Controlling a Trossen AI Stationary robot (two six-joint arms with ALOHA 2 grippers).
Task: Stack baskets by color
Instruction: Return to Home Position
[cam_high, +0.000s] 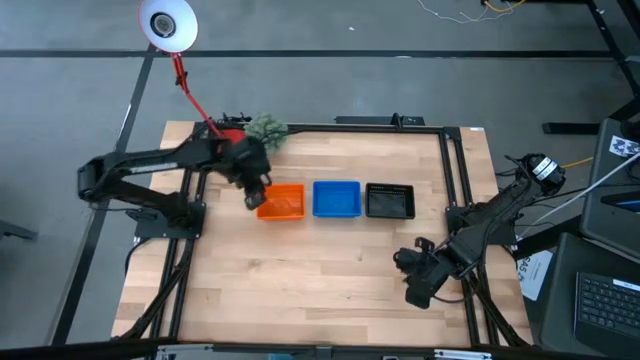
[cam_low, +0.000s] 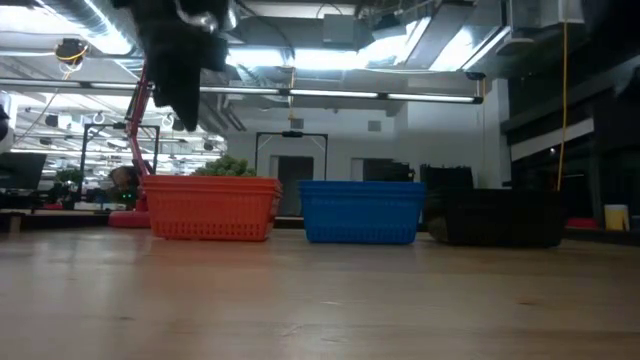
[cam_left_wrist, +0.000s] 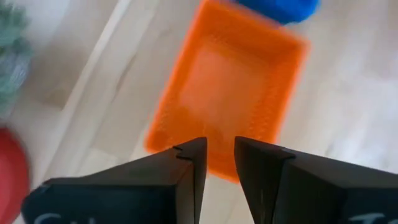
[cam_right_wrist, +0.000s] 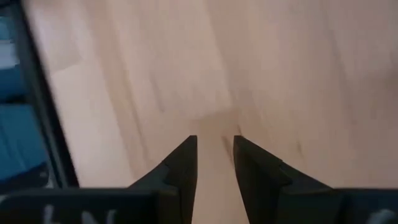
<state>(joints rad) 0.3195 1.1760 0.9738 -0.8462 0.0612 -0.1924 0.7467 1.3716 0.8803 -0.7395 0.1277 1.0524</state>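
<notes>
Three baskets stand in a row on their bottoms at the table's middle: orange (cam_high: 282, 201) on the left, blue (cam_high: 336, 199) in the middle, black (cam_high: 389, 201) on the right. The low view shows the same row: orange (cam_low: 212, 207), blue (cam_low: 360, 210), black (cam_low: 500, 218). How many baskets are nested in each I cannot tell. My left gripper (cam_high: 255, 195) hangs open above the orange basket's (cam_left_wrist: 230, 87) left end, clear of it, nothing between its fingers (cam_left_wrist: 221, 146). My right gripper (cam_high: 418, 285) waits open over bare wood near the table's right front (cam_right_wrist: 215, 142).
A fuzzy green ball plant (cam_high: 265, 128) and a red lamp base (cam_high: 232, 135) sit at the far edge behind the orange basket. The lamp's white head (cam_high: 167, 23) hangs beyond the table. Black frame rails (cam_high: 450, 170) run along the table's sides. Bare wood (cam_high: 300, 280) lies nearer than the baskets.
</notes>
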